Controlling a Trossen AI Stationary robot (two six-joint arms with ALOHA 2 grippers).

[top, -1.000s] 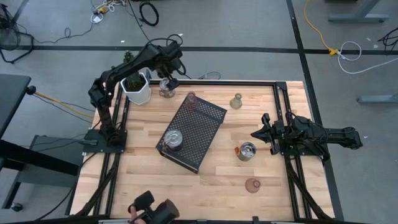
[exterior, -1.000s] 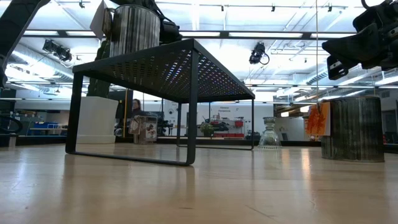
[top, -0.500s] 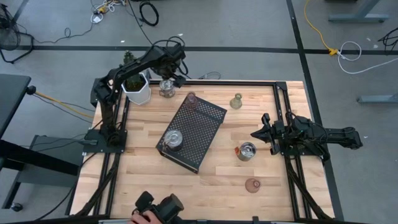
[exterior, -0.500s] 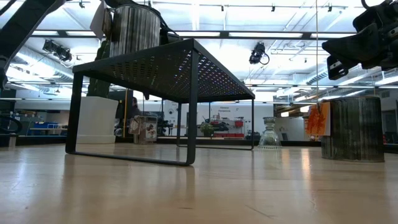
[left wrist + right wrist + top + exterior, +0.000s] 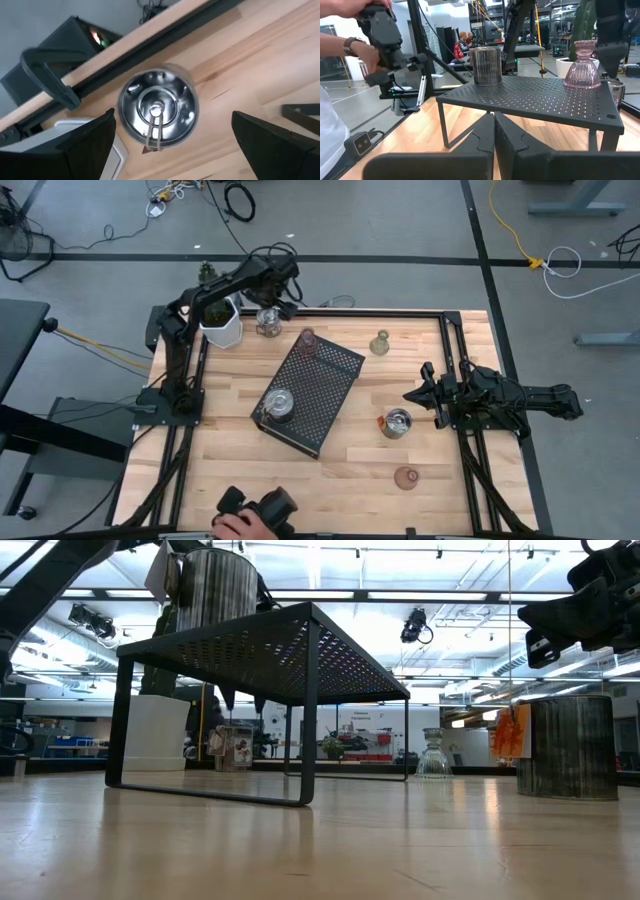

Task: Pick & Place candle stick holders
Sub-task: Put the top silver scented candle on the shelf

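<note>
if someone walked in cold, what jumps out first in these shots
The black perforated tray stands askew mid-table like a small bench, with a silver holder and a pink glass holder on top. At the far edge the left gripper hangs open right above another silver holder, beside the white cactus pot. The right gripper waits shut at the right side, near a silver holder.

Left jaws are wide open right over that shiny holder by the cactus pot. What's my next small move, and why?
Probably lower the left gripper straight down. Its jaws stand open on either side of the silver holder, which looks centred between them but ungripped.
</note>
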